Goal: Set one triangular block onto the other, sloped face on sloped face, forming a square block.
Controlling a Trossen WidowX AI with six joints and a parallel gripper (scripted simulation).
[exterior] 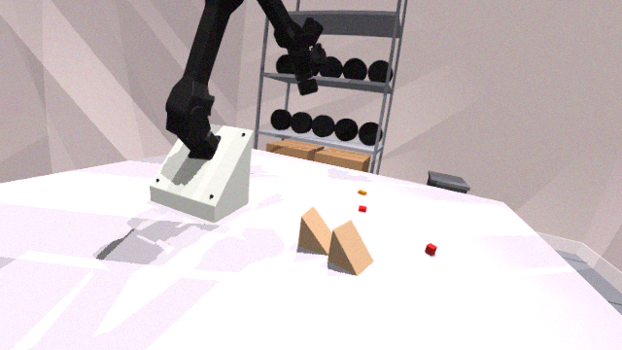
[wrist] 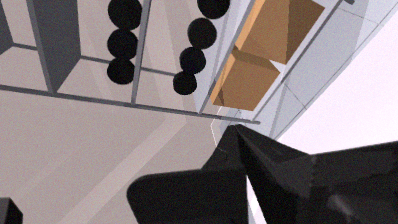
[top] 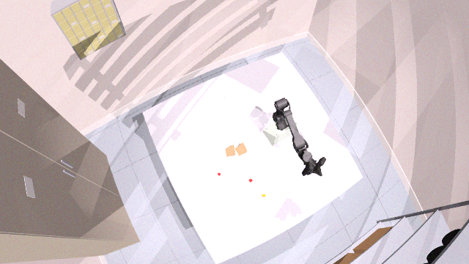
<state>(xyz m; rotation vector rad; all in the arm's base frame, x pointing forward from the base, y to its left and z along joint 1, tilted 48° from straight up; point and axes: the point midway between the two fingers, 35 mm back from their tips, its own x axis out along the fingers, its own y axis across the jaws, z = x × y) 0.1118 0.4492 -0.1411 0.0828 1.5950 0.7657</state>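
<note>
Two tan triangular blocks stand apart from my arm on the white table. One block (top: 230, 150) (exterior: 351, 249) is nearer in the exterior view; the other block (top: 241, 149) (exterior: 312, 233) is close beside it, with a narrow gap in the top view. Each has its sloped face exposed, and neither is on the other. My gripper (top: 319, 172) (exterior: 318, 52) (wrist: 234, 131) is shut and empty, raised high and well to the side of the blocks, pointing toward the shelf. No block shows in the wrist view.
The arm's base is on a pale sloped stand (top: 272, 135) (exterior: 225, 170) beside the blocks. Two small red pieces (top: 219, 174) (top: 250, 180) (exterior: 431, 249) (exterior: 362, 209) and a small yellow piece (top: 263, 195) (exterior: 362, 192) lie on the table (top: 198, 198). A shelf (wrist: 135, 65) stands beyond it.
</note>
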